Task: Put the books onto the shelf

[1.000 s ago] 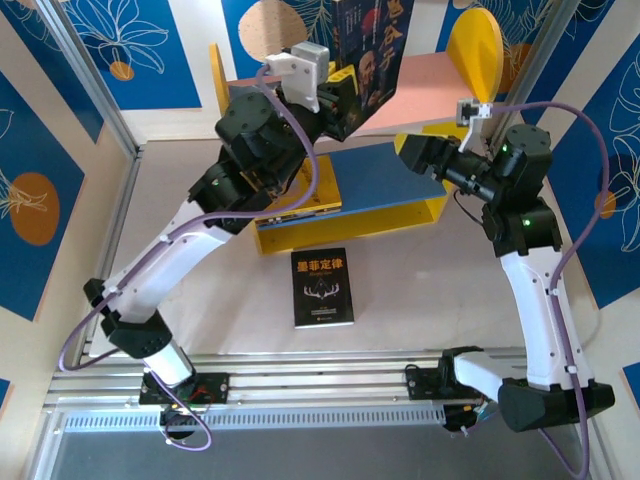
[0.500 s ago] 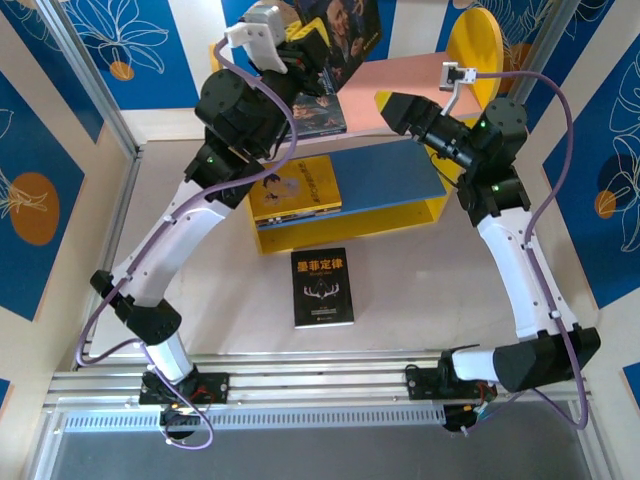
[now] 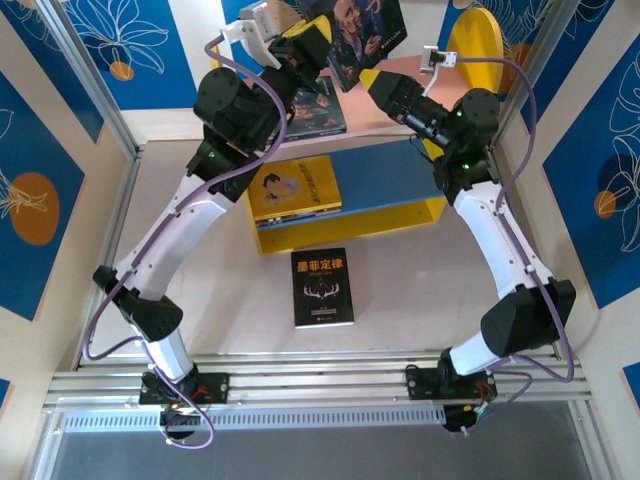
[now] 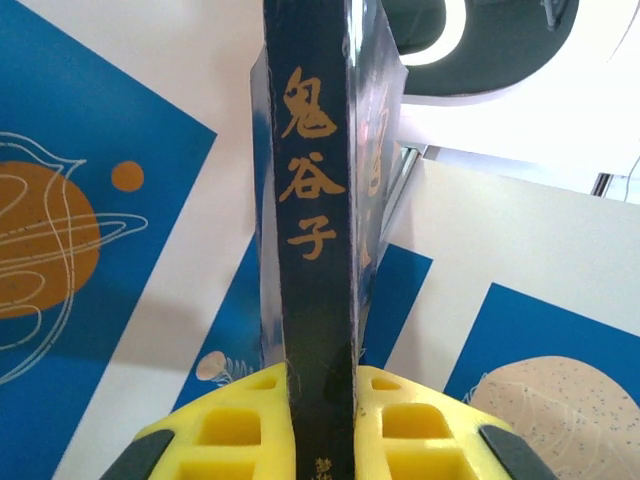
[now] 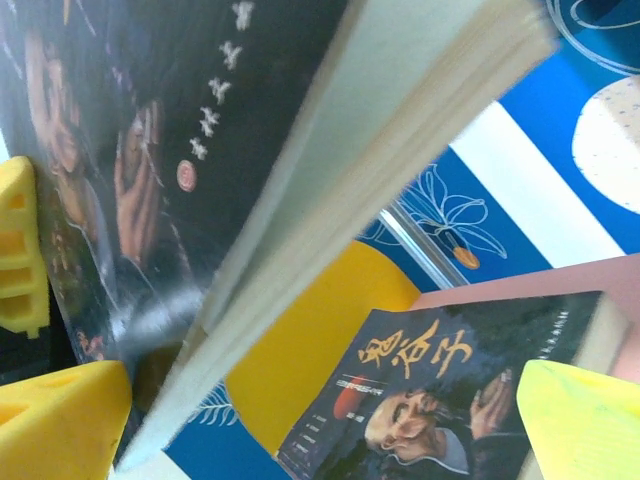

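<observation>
My left gripper (image 3: 318,42) is shut on a dark portrait book (image 3: 362,32), held upright above the shelf's pink upper board (image 3: 425,72). In the left wrist view its spine (image 4: 318,250) stands clamped between the yellow fingers (image 4: 230,435). My right gripper (image 3: 372,84) is open just right of that book and below it; the book's page edge (image 5: 330,190) crosses above its left finger (image 5: 60,420). A second portrait book (image 3: 320,110) (image 5: 440,400) lies flat on the pink board. A yellow book (image 3: 295,188) lies on the blue lower board (image 3: 390,170). A black book (image 3: 322,288) lies on the table.
The shelf's rounded yellow side (image 3: 476,48) rises right of the right arm. Its yellow front lip (image 3: 350,228) faces the black book. Blue patterned walls enclose the table on three sides, with a metal post (image 3: 85,75) at the left.
The left arm has carried the portrait book up and back over the pink board. The right arm has swung up and left toward that book, and its jaws have opened wider.
</observation>
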You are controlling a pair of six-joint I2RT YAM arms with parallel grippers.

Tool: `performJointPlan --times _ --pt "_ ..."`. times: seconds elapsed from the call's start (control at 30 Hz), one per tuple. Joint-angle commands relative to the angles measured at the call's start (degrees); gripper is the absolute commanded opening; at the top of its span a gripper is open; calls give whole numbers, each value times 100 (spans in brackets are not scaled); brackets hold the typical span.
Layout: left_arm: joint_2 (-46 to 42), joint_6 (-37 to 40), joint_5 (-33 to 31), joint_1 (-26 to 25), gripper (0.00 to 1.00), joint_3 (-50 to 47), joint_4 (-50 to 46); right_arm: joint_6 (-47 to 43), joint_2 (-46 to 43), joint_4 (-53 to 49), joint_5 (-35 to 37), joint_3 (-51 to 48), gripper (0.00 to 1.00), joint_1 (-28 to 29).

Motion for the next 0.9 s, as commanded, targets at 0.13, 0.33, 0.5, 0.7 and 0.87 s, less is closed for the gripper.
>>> performJointPlan --times 0.13,0.33,0.5,0.7,0.87 --pt "-215 -501 252 108 0 -426 1007 442 232 1008 -39 224 99 149" --pt "-302 -708 235 126 0 -778 1379 801 420 1636 17 217 96 200" --pt "-373 -780 72 141 0 -1066 1673 1074 467 2079 127 63 85 210" --pt "-448 -808 -117 140 0 -1380 2003 1340 475 2451 203 -66 69 226" --pt "-417 -845 -104 148 0 -1394 2053 1457 456 2556 213 -66 47 244"
